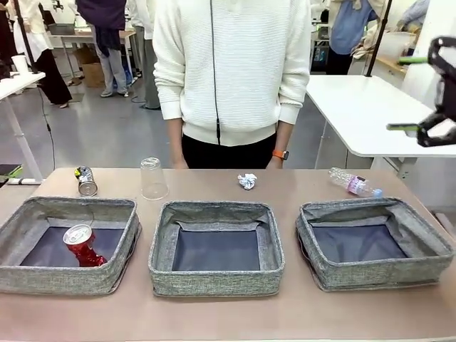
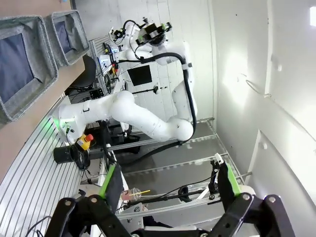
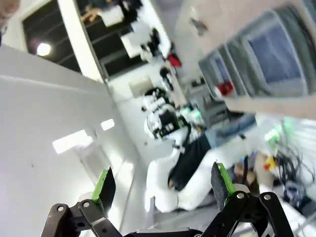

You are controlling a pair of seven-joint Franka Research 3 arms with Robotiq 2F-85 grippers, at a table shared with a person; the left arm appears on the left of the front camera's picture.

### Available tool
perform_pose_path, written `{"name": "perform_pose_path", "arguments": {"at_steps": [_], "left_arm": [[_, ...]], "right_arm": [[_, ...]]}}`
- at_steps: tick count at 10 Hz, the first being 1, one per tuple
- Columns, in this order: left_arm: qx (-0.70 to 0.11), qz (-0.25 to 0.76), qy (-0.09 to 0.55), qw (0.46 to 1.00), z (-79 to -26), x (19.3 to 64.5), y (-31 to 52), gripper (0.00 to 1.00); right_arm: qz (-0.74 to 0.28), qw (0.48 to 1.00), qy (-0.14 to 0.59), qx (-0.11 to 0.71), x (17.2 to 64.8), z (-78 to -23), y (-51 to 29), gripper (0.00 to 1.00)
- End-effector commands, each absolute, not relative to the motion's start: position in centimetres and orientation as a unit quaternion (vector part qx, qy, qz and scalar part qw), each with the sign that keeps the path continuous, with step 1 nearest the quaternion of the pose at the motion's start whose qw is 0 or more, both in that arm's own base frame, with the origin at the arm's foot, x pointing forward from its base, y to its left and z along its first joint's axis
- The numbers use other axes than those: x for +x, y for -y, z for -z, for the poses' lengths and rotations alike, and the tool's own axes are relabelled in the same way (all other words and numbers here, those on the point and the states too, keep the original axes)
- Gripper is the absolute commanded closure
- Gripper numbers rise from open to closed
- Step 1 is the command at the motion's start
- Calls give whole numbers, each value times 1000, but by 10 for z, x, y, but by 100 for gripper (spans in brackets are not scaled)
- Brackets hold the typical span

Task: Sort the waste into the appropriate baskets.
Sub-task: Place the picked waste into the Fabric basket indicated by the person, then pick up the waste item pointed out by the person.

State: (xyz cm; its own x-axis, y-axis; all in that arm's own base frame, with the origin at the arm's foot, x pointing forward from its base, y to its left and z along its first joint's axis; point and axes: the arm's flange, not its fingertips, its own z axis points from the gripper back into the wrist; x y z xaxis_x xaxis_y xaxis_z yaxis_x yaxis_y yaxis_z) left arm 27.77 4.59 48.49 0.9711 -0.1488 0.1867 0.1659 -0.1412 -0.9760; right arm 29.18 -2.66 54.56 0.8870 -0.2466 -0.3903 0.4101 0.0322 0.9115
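Three grey woven baskets stand in a row: left (image 1: 43, 274), middle (image 1: 214, 281), right (image 1: 377, 274). A crushed red can (image 1: 84, 244) lies in the left one. Behind them on the table are a silver-dark can (image 1: 86, 181), an upturned clear cup (image 1: 152, 178), a crumpled paper ball (image 1: 247, 181) and a clear bottle (image 1: 354, 183) lying on its side. My right gripper (image 1: 407, 94) hangs high at the right, open and holding nothing, well above the bottle. In its own blurred view the right gripper (image 3: 163, 182) is open too. My left gripper (image 2: 168, 180) is open, holding nothing and pointing away from the table.
A person in a white sweater (image 1: 231, 71) stands at the far edge, behind the middle basket. A white table (image 1: 363, 114) stands at the back right. In the left wrist view two baskets (image 2: 22, 59) show at the upper left, and the other arm (image 2: 148, 118) farther off.
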Motion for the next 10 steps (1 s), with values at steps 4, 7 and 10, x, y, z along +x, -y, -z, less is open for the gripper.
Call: {"name": "perform_pose_path", "arguments": {"at_steps": [4, 7, 10], "left_arm": [[-745, 128, 9, 654, -486, 276, -47, 0], [-745, 128, 9, 654, -486, 276, -47, 0], [-745, 128, 9, 654, -486, 276, -47, 0]], "right_arm": [[220, 727, -90, 644, 290, -525, 47, 0], [220, 727, -90, 644, 290, -525, 47, 0], [220, 727, -90, 644, 290, -525, 47, 0]]}}
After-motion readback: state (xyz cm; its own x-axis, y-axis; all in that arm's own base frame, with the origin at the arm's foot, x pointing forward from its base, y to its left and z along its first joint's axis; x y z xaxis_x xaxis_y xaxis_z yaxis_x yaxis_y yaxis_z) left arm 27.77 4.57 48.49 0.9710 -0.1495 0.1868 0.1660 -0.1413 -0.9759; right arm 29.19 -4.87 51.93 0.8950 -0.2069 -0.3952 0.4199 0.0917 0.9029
